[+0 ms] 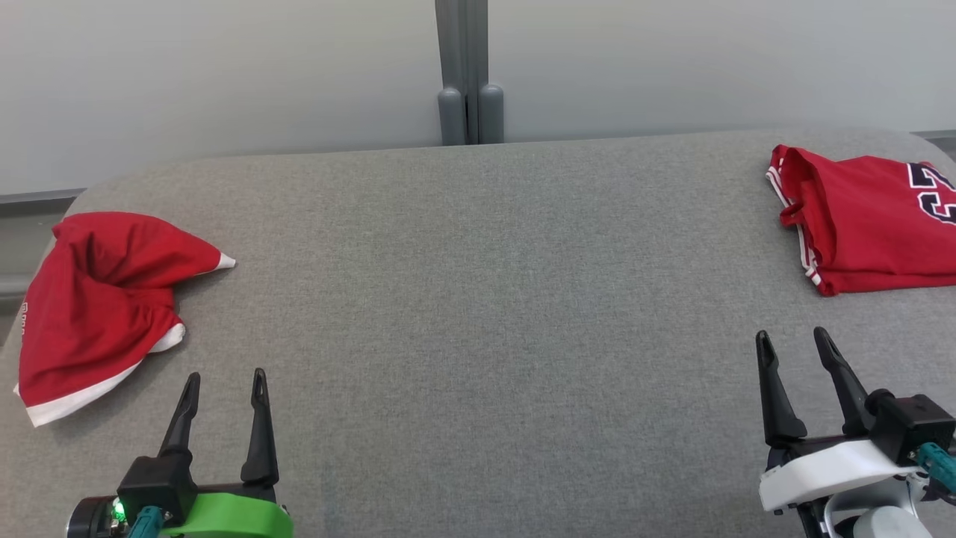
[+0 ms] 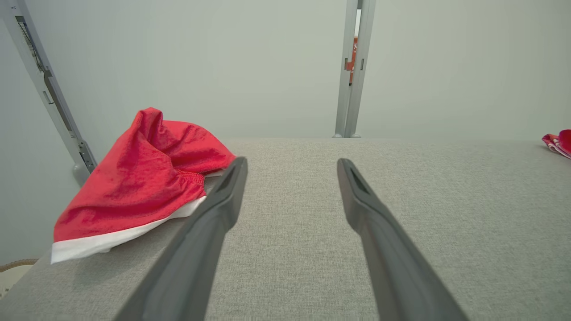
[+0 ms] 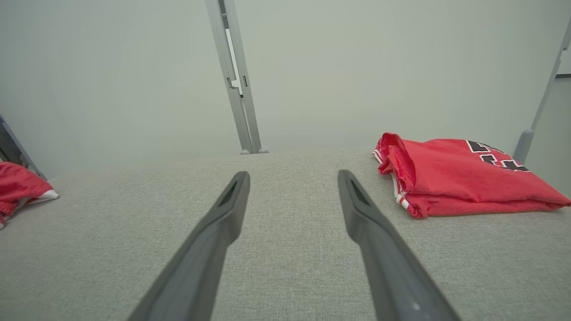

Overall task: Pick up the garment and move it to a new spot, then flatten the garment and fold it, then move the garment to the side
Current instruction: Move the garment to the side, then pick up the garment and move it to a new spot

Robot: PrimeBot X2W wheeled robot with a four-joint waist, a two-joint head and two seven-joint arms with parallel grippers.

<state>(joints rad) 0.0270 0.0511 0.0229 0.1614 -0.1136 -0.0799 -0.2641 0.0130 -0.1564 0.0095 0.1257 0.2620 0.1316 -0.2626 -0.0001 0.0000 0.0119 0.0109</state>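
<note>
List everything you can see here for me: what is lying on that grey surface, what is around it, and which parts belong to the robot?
crumpled garment: one, red with white trim, left end of the table
folded jersey: one, red with white stripes and dark numerals, far right end of the table
table: one, grey fabric top, across the whole scene
posts: two side by side, grey, behind the middle of the table's far edge
wall: one, pale, behind the table
left end effector: one, dark fingers on a green mount, lower left, open, holding nothing
right end effector: one, dark fingers on a white mount, lower right, open, holding nothing
</note>
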